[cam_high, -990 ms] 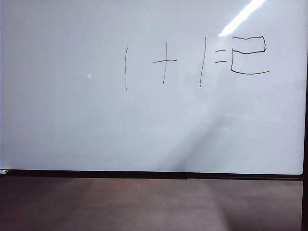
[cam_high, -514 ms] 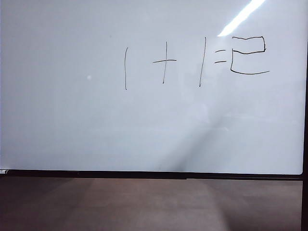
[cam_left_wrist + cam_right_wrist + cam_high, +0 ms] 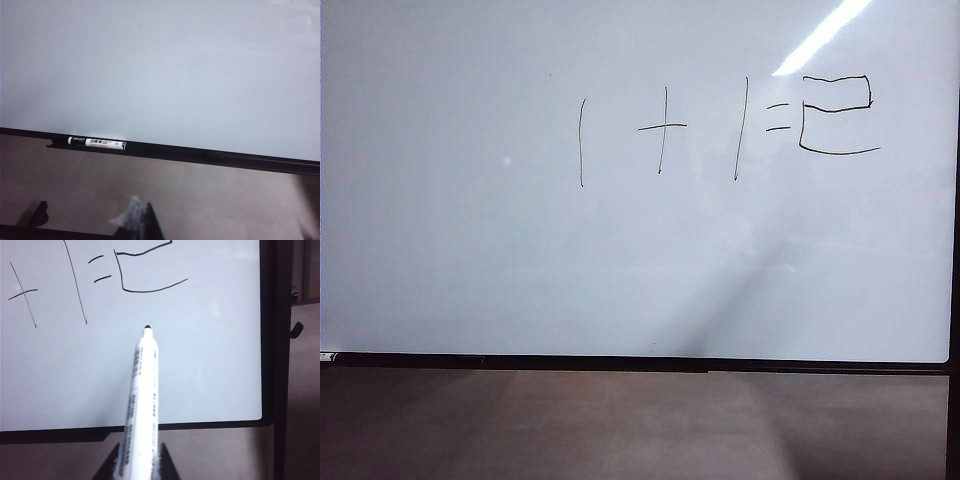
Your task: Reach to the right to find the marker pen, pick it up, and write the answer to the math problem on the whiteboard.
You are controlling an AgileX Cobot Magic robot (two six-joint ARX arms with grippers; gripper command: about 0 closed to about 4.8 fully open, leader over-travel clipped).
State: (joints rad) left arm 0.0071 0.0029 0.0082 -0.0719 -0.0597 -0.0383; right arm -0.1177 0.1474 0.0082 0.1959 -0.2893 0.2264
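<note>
The whiteboard fills the exterior view, with "1 + 1 =" in thin black strokes and the answer, a boxy 2, at the right of it. Neither gripper shows in that view. In the right wrist view my right gripper is shut on the marker pen, a white barrel whose dark tip points at the whiteboard just below the answer. Whether the tip touches the board I cannot tell. My left gripper hangs low before the board's bottom edge, its tips together and holding nothing.
A second marker, black and white with a label, lies on the board's black bottom frame. The board's black right frame stands beside a dark hook. Brown floor lies under the board.
</note>
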